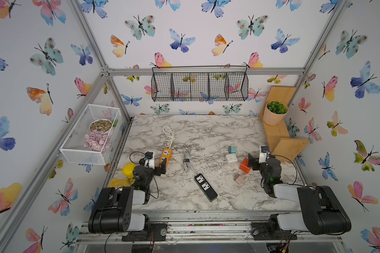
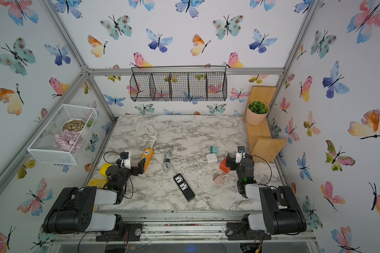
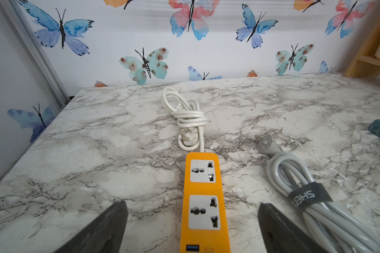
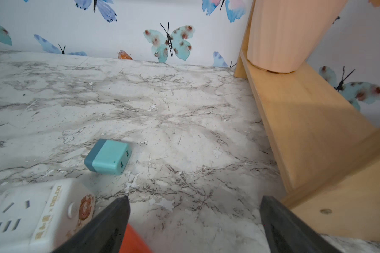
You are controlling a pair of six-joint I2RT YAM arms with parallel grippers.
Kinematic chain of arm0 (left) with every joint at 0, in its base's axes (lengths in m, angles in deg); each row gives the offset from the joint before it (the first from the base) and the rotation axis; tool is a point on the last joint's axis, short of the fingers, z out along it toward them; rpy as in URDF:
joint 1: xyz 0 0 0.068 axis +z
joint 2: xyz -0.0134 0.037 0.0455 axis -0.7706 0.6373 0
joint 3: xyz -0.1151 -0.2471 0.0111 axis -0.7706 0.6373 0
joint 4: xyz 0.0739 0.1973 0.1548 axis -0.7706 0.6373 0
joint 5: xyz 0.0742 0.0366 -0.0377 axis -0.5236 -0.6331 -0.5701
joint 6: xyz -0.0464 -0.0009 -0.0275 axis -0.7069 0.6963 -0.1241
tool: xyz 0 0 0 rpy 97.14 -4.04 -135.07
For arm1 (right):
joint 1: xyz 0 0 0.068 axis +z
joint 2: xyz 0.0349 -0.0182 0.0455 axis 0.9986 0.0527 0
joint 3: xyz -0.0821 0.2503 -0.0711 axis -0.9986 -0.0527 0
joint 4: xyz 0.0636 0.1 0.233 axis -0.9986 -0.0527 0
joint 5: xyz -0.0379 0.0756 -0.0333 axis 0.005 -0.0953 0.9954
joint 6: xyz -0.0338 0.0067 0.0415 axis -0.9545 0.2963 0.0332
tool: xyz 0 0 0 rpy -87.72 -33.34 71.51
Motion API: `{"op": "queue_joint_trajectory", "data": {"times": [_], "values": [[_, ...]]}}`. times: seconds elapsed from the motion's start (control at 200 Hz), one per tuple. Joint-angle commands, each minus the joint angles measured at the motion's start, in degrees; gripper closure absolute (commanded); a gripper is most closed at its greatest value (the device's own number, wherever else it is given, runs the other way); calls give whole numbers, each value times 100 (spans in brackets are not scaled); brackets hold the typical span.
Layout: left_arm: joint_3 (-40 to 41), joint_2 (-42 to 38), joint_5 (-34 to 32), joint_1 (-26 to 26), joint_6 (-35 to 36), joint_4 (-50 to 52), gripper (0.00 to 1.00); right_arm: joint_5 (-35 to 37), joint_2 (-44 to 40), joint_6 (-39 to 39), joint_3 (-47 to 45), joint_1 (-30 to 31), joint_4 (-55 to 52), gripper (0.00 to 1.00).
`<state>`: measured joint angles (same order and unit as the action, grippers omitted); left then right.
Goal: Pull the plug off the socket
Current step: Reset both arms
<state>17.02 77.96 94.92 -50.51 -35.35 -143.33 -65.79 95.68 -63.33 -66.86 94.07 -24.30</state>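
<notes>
The left gripper [image 3: 191, 204] is spread wide, its dark fingers either side of the orange plastic two-socket power strip [image 3: 203, 188], not touching it. The strip's white plug [image 3: 187, 137] lies on the marble tabletop [image 3: 97, 153] at twelve o'clock. The right gripper [image 4: 194, 198] is also spread, with a teal cube adapter [image 4: 108, 156] at its eleven.

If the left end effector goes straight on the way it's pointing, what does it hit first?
Likely the orange power strip, which lies lengthwise between the open jaws of the left end effector; height above it is unclear. Past it, the coiled white cord.
</notes>
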Motion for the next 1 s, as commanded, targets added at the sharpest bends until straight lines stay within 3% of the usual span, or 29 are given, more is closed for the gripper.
{"op": "queue_joint_trajectory", "data": {"times": [0.0,0.065,0.18,0.255,0.325,0.405,0.501,0.616,0.996], "values": [[-43,-73,-121,22,-33,-35,2,-384,213,-57,176,-58,306,0],[-43,-68,-121,19,-28,-34,2,-487,395,-190,158,-72,494,0],[-43,-67,-121,20,-23,-27,1,-601,1238,9,-336,-306,2447,0],[-43,-70,-121,19,-32,-30,2,-658,944,25,22,-378,1160,0],[-43,-73,-121,23,-28,-34,2,-915,1238,155,-103,-530,1950,0],[-43,-69,-121,21,-33,-28,2,-876,998,104,68,-533,1148,0],[-43,-67,-121,21,-33,-34,2,-887,1162,123,-118,-532,1854,1],[-41,-66,-121,19,-28,-27,2,-834,979,95,-27,-533,1326,1],[-63,-55,-121,20,-30,1,2,-816,1034,86,-34,-533,1426,1]]}}
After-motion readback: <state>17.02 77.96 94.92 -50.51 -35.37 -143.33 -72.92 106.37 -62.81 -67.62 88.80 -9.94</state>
